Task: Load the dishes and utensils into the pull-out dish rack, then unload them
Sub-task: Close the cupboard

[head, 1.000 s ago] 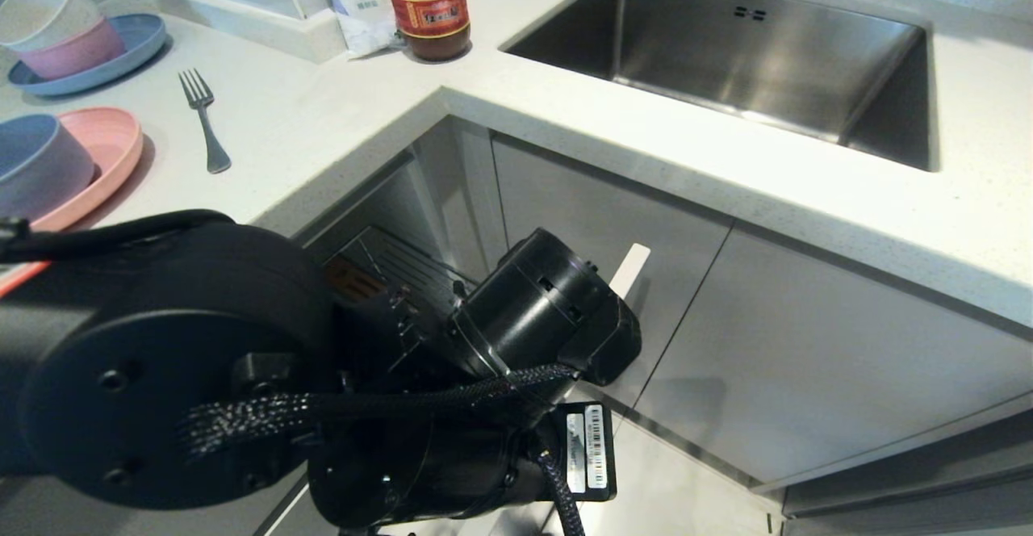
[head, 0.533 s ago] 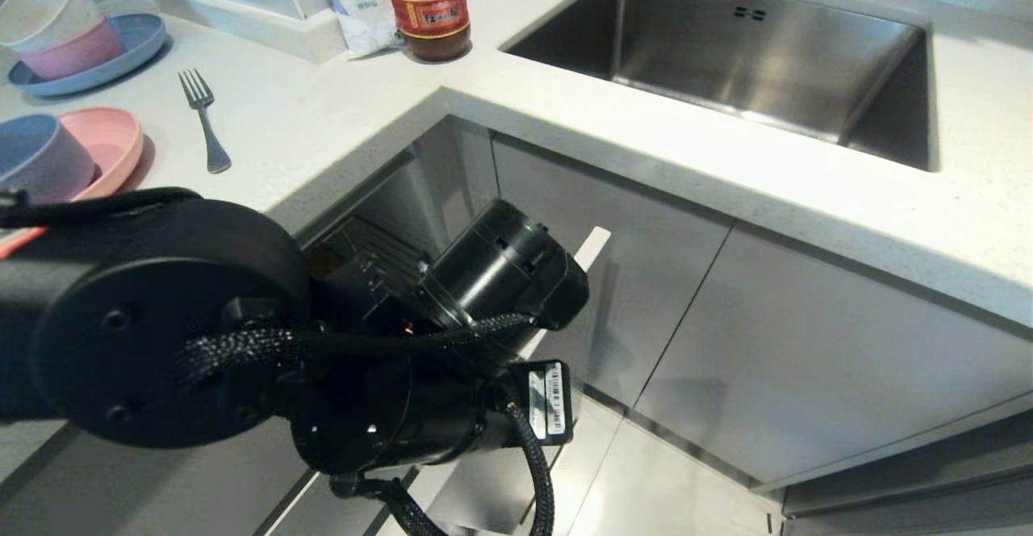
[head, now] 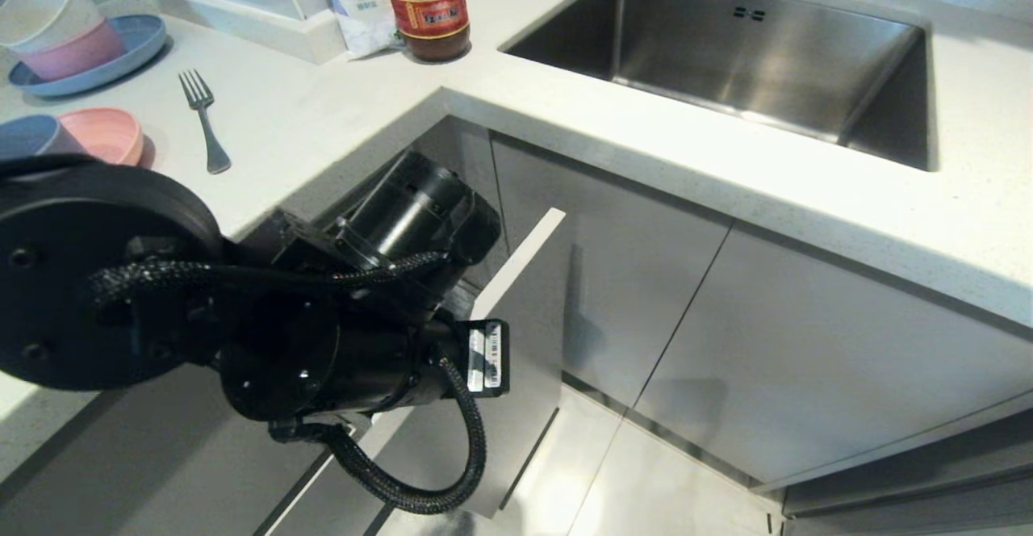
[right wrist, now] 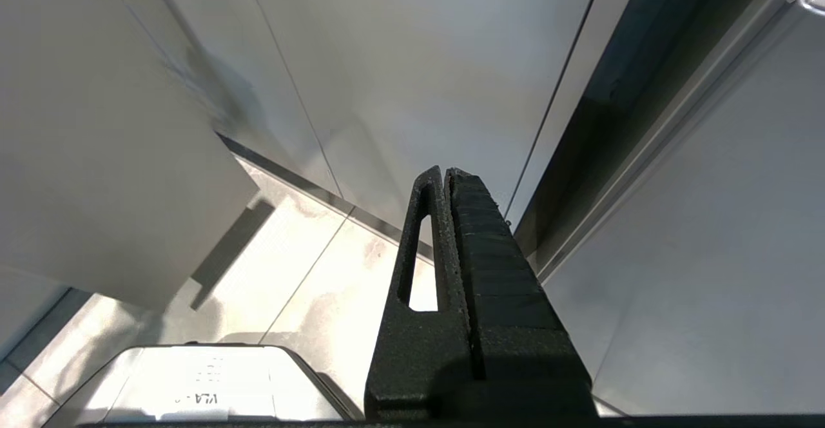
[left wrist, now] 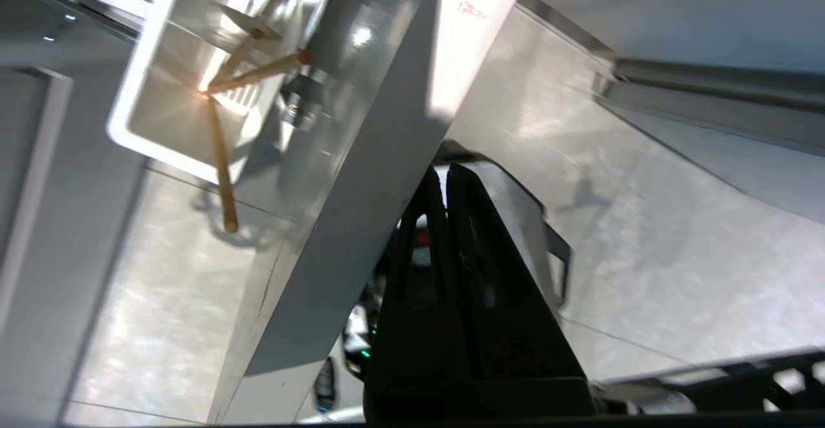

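The left gripper [left wrist: 443,173] has its two black fingers pressed flat together with nothing between them, the tips right at the outer face of the pale grey cabinet front [left wrist: 361,157]; whether they touch it cannot be told. Only the left wrist view shows this; in the head view the bulky black left arm [head: 323,302] hides its own gripper and most of the pull-out dish rack [head: 524,334], leaving only the front panel's white top edge and grey face visible, standing out from the neighbouring cabinet doors.

The left wrist view also looks past the panel to a white plastic utensil cup [left wrist: 167,86] holding light wooden chopsticks [left wrist: 222,157], one leaning out over the cup's rim. The head view shows none of that.

The head view alone shows the white countertop [head: 339,124]: a steel fork [head: 203,120] lying flat, a pale-pink plate [head: 109,134] with a blue-grey bowl [head: 28,134] standing on it, both partly behind the arm, then stacked cream and pink bowls on a blue plate [head: 121,56], a red-lidded jar [head: 428,7] and a steel sink [head: 726,52].

The right gripper [right wrist: 445,176], seen only in the right wrist view, hangs with fingers closed on nothing above a pale tiled floor [right wrist: 309,286] near grey cabinet doors.
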You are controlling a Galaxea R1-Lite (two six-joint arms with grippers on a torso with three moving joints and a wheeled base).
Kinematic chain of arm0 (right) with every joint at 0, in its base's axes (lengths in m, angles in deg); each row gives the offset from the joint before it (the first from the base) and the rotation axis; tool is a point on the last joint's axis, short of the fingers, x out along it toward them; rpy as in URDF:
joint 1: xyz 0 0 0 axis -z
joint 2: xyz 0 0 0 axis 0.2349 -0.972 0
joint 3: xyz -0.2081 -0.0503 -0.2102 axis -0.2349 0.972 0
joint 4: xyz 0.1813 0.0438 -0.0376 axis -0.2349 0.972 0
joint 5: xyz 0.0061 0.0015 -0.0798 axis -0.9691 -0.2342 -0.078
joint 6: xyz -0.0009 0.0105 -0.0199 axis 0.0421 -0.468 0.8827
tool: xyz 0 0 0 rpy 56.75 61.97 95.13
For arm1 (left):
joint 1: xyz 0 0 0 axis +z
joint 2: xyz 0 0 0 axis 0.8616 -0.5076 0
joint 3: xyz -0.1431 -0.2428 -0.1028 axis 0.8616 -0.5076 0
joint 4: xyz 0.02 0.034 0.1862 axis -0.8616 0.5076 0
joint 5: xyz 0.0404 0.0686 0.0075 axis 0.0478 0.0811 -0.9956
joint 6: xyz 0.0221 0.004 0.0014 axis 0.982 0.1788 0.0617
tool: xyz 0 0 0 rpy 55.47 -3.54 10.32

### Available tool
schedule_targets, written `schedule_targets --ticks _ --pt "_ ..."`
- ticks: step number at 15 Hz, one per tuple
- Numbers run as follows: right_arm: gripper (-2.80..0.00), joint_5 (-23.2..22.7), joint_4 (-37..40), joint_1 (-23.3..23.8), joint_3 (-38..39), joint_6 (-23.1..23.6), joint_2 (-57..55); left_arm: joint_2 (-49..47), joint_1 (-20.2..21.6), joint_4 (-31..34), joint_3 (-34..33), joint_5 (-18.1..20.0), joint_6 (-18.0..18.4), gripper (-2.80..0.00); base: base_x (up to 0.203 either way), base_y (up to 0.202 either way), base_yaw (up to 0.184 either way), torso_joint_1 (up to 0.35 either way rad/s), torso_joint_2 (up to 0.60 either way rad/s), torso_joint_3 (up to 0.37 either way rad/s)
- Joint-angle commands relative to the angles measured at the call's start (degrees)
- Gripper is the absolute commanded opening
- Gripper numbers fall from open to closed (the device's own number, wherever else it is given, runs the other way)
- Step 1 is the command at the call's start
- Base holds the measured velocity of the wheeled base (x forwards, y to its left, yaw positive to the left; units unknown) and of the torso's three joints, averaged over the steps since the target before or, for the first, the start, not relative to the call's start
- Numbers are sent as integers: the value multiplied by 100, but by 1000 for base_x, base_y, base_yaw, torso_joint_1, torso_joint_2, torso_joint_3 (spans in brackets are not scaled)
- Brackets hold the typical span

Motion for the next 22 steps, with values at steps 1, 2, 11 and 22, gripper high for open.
schedule_targets --ticks 1,2,11,22 --pt "-280 0 -4 -5 9 0 21 214 387 8 -56 -44 279 -280 0 0 0 0 0 0" --pt "-280 0 -1 1 9 0 24 278 547 2 -88 -49 448 -280 0 0 0 0 0 0" --pt "-280 0 -4 -6 9 0 24 500 2234 -60 -176 -48 1877 -280 0 0 0 0 0 0" --pt "-280 0 -4 -6 9 0 24 694 2288 -70 -262 -45 2118 -280 0 0 0 0 0 0"
